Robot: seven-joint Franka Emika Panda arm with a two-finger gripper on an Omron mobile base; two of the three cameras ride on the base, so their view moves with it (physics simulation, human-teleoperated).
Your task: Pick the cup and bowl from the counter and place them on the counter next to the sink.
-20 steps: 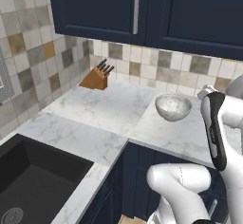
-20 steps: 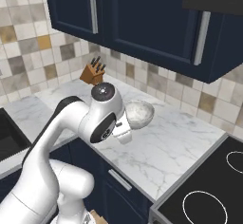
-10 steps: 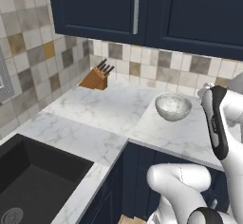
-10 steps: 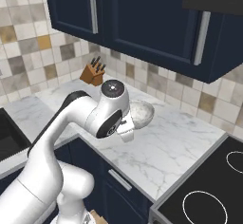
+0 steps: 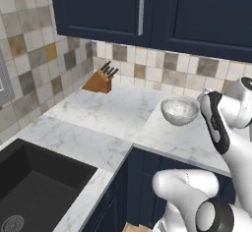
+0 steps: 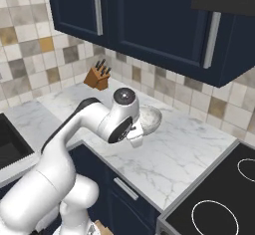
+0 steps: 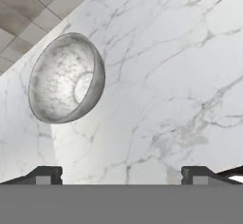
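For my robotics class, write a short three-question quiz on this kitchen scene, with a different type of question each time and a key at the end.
1. True or false: the gripper is closed around the bowl.
2. Multiple choice: where does the knife block stand?
A. inside the sink
B. on the counter against the tiled wall
C. on the stove top
3. Fill in: in the hand view, the bowl stands on the ___ counter, apart from both fingertips.

Key
1. False: the jaws stand wide open with nothing between them.
2. B
3. marble
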